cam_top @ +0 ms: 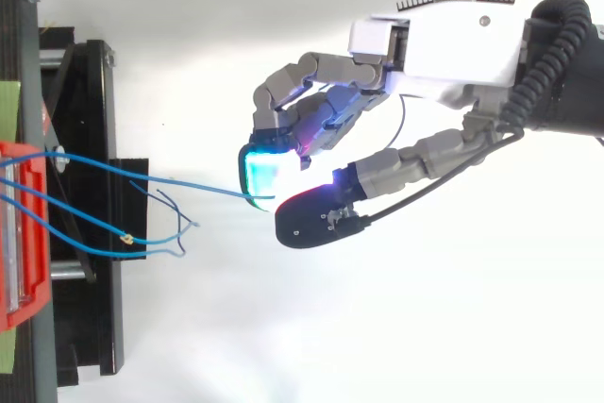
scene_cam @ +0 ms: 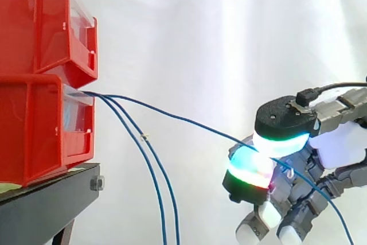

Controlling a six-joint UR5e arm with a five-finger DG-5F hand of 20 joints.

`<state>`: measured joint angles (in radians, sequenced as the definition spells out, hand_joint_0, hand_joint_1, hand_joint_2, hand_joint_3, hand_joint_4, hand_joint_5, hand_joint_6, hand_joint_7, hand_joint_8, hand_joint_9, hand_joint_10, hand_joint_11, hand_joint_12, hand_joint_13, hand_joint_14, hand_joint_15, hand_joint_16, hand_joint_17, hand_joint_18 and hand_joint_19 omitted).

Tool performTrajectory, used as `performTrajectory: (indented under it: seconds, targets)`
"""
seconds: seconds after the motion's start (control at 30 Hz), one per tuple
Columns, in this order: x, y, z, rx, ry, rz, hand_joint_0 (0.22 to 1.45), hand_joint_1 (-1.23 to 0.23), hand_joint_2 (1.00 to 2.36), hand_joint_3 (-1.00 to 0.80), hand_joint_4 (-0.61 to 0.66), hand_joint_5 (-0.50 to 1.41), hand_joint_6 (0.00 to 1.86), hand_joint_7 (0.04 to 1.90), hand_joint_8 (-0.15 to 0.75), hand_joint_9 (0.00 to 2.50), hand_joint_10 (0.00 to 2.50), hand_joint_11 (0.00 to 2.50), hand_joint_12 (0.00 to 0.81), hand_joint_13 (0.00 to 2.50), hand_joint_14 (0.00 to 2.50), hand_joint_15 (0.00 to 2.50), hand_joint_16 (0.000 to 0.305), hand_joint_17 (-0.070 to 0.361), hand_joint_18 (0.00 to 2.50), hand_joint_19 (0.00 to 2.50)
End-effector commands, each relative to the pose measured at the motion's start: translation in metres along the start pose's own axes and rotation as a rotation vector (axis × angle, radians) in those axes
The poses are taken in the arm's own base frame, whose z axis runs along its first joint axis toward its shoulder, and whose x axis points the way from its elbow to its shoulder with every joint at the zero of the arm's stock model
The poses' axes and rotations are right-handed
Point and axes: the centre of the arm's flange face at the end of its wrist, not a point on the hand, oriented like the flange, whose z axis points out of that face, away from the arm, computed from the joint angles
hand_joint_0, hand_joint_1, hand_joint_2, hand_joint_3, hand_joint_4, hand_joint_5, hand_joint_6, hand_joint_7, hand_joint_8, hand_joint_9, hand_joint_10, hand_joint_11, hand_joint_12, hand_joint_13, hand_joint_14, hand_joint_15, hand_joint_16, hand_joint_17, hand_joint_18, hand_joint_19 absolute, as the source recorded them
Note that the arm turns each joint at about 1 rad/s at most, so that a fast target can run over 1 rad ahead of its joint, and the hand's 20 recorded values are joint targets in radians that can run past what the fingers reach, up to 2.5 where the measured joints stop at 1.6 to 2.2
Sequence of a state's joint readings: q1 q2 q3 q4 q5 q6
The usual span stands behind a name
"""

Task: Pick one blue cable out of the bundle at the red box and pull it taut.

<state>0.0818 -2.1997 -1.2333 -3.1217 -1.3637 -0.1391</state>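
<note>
One blue cable (scene_cam: 183, 117) between glowing fingers (scene_cam: 249, 167)

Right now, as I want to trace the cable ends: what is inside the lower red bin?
Blue cables run out over the front lip of the lower red bin; one leads to the hand, which pinches it. Their ends inside are hidden by the red walls.

So the bins (scene_cam: 34, 130) are bright red, the stand (scene_cam: 49, 199) under them is black, and the cable (scene_cam: 183, 120) at the hand (cam_top: 434, 44) plus the two loose cables (scene_cam: 152, 170) are all the same plain blue on a white curtain (scene_cam: 200, 27). The hand is grey with a white shell and black tips, and its pads (scene_cam: 249, 167) glow cyan into green, with a red band low down.
</note>
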Motion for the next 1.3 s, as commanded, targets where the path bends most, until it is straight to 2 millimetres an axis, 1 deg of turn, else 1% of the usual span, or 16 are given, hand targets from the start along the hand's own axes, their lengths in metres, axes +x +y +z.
performTrajectory:
  seconds: [0.0, 0.67, 1.27]
  targets:
    - [-0.0003, 0.0001, 0.0002, -0.001, -0.001, 0.0, 0.59, -0.87, 1.02, 0.02, -0.01, -0.06, 0.86, 1.13, 0.304, 0.76, 0.01, 0.49, 0.358, 0.46, 0.01, 0.15, 0.054, 0.121, 0.68, 0.27]
    - [-0.0003, 0.0001, 0.0002, -0.001, -0.001, 0.0, 0.59, -0.87, 1.02, 0.02, -0.01, -0.06, 0.86, 1.13, 0.305, 0.79, 0.01, 0.51, 0.363, 0.49, 0.01, 0.16, 0.054, 0.122, 0.69, 0.27]
    - [-0.0003, 0.0002, 0.0003, -0.003, -0.001, 0.0, 0.59, -0.87, 1.02, 0.02, -0.02, -0.06, 0.86, 1.12, 0.309, 0.78, 0.01, 0.46, 0.361, 0.49, 0.01, 0.16, 0.055, 0.123, 0.7, 0.27]
